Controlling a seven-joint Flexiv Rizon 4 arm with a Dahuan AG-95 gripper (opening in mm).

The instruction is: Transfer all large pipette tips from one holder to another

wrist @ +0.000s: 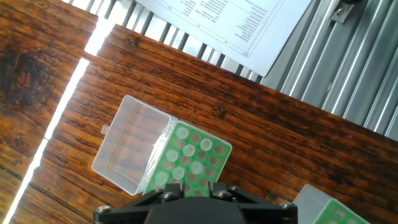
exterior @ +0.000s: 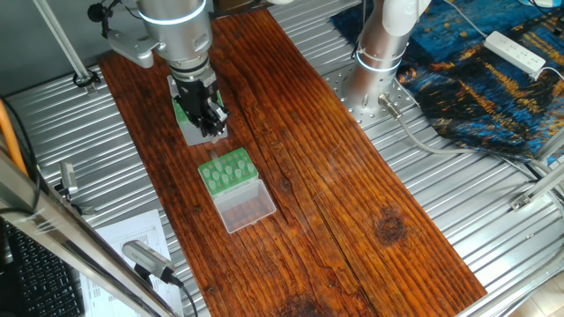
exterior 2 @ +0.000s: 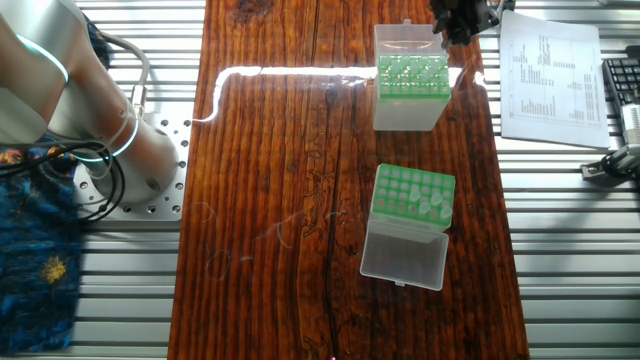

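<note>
Green rack [exterior 2: 412, 198] sits mid-table [exterior 2: 270, 200], clear lid [exterior 2: 404, 251] hinged open flat beside it; several pale tips [exterior 2: 432, 207] stand in its holes. Grey-sided holder [exterior 2: 408, 90] stands near, apart from rack. Gripper [exterior: 211, 113] hovers above rack; jaws' state cannot be told

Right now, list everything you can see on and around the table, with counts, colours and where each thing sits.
holder: one, green top, grey sides, far end of the board
rack: one, green, mid-board, clear lid open flat
pipette tips: several, pale, in the rack; exact count unclear
wooden board: one, dark brown, on ribbed metal
printed sheet: one, white, beside the board
power strip: one, white, on blue cloth
gripper: one, black, over the rack; jaw state unclear
</note>
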